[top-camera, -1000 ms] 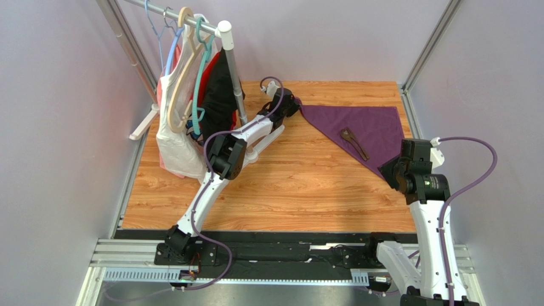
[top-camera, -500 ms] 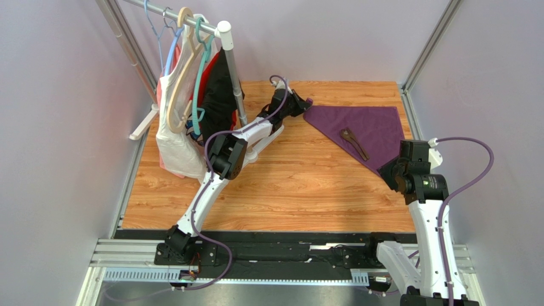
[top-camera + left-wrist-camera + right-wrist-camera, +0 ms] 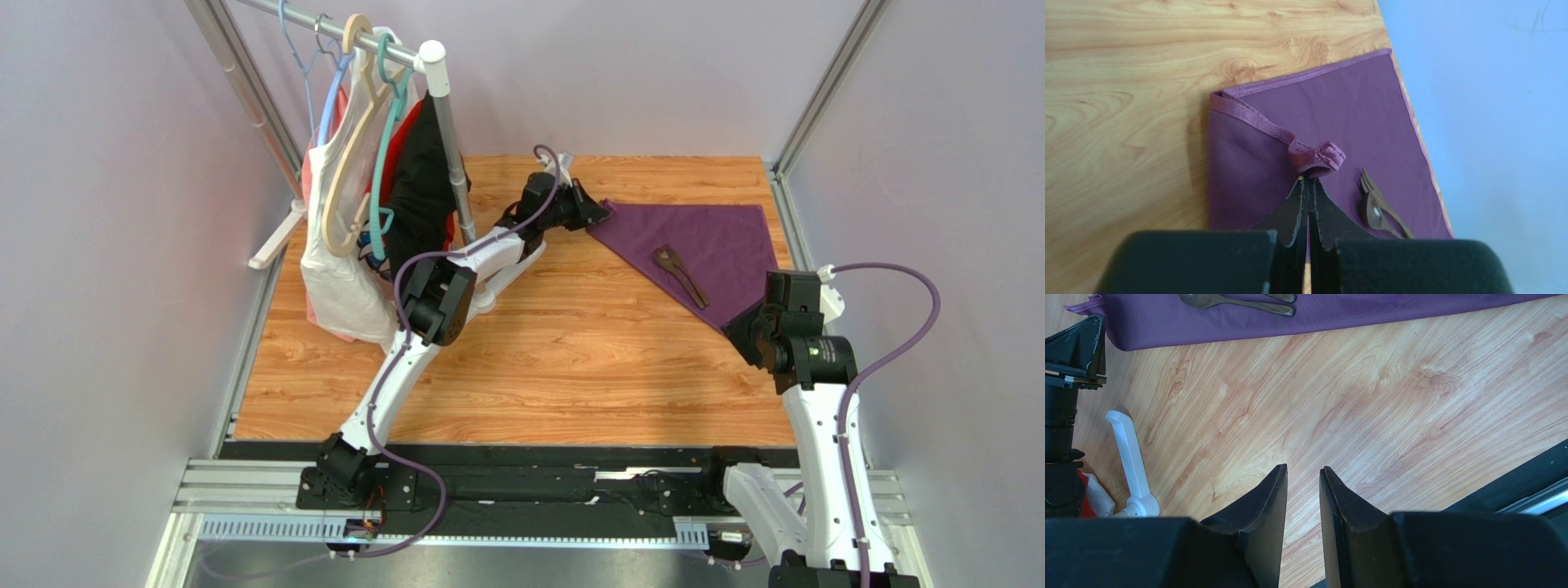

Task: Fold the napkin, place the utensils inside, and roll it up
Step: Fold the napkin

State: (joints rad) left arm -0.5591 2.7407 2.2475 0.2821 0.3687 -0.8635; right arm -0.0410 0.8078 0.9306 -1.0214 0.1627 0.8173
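the napkin (image 3: pixel 724 239) lies as a folded triangle at the far right of the surface (image 3: pixel 552 355), the utensils (image 3: pixel 681 276) on it. the left hand (image 3: pixel 1309 184) is closed, pinching its bunched left corner. the right hand (image 3: pixel 1303 478) hangs part open over bare wood, holding nothing. the cloth looks thin, limp and slightly slick: take it by hems or corners and keep low, lest the light utensils slide.

Overhead view looks down from behind; both close wrist views share the napkin (image 3: pixel 724 239).
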